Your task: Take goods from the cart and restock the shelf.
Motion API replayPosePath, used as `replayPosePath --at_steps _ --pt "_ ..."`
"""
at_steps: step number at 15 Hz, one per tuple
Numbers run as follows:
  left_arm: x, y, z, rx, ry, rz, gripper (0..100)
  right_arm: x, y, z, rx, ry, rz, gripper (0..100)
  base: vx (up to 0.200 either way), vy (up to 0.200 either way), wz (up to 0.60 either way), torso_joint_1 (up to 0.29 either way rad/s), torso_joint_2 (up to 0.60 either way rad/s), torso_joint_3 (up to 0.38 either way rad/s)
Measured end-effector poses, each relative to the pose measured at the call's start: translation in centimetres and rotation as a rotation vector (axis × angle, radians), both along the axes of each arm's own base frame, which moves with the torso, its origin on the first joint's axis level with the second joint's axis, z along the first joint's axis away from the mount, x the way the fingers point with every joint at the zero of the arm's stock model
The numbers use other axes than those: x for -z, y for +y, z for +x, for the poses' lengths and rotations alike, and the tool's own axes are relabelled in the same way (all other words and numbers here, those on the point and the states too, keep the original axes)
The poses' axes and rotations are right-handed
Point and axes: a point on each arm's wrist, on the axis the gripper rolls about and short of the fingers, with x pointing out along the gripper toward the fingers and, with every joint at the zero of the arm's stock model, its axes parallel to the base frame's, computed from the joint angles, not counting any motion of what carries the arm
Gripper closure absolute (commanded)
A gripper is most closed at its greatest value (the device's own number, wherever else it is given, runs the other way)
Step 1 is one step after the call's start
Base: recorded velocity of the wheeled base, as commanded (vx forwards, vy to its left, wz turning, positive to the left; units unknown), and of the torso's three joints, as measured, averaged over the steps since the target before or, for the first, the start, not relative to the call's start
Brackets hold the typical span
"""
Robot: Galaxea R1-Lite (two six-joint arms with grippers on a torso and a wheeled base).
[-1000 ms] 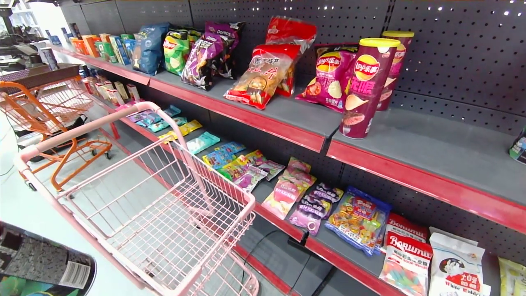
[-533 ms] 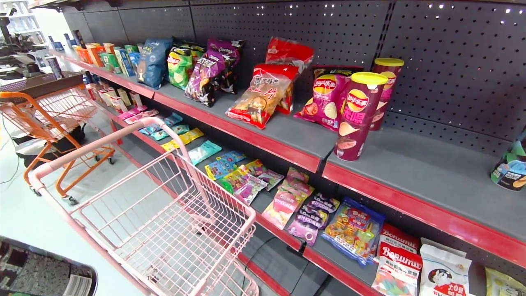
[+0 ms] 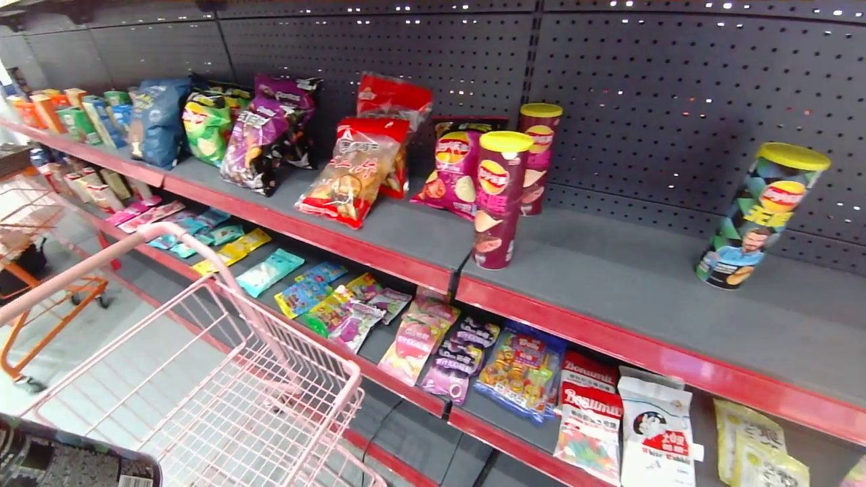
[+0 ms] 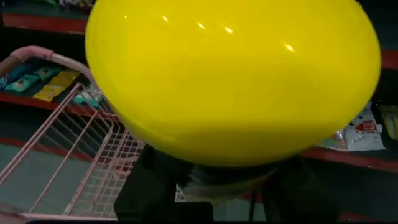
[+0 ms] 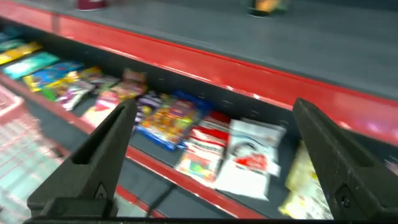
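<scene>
A chip can with a yellow lid (image 4: 233, 74) sits right before the left wrist camera, and my left gripper (image 4: 221, 190) is shut on its body below the lid. The same can's dark body (image 3: 64, 460) shows at the head view's bottom left corner, beside the pink cart (image 3: 88, 269). My right gripper (image 5: 213, 106) stands open with nothing between its fingers, in front of the lower shelf's candy bags (image 5: 174, 121). The grey upper shelf (image 3: 609, 284) carries two purple chip cans (image 3: 499, 196) and, farther right, a green-and-black can (image 3: 761, 216).
Chip bags (image 3: 352, 169) line the upper shelf to the left of the purple cans. There is bare shelf between those cans and the green-and-black can. An orange cart (image 3: 40, 284) stands at the far left. Each shelf has a red front edge (image 3: 609, 335).
The head camera has turned to the right, so the shelf slid left and the green-and-black can came fully into view. The held can sits lower in the corner.
</scene>
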Motion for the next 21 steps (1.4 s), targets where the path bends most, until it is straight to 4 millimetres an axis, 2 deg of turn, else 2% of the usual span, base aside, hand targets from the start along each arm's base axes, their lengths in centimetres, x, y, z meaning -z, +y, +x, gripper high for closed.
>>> replayPosePath --at_steps 7,10,13,19,21 --pt "-0.3 0.2 -0.2 -0.06 -0.024 0.003 100 0.0 0.0 0.0 0.0 0.0 0.0 0 0.0 0.0 -0.6 0.002 0.0 -0.001" --pt "-0.6 0.2 -0.2 -0.093 -0.024 0.023 100 0.0 0.0 0.0 0.0 0.0 0.0 0 0.0 0.0 0.0 0.0 0.0 0.0" --pt "-1.9 0.2 0.0 -0.112 -0.052 0.067 100 0.0 0.0 0.0 -0.002 0.0 0.0 0 0.0 0.0 0.0 0.0 0.0 0.0" --pt "-2.4 0.1 0.4 -0.102 -0.054 0.096 100 0.0 0.0 0.0 -0.004 0.0 0.001 0 0.2 0.0 0.0 -0.001 0.0 -0.001" --pt "-2.7 0.1 0.2 -0.069 -0.07 0.092 100 0.0 0.0 0.0 -0.004 0.0 0.001 0 0.0 0.0 0.0 0.0 0.0 0.0"
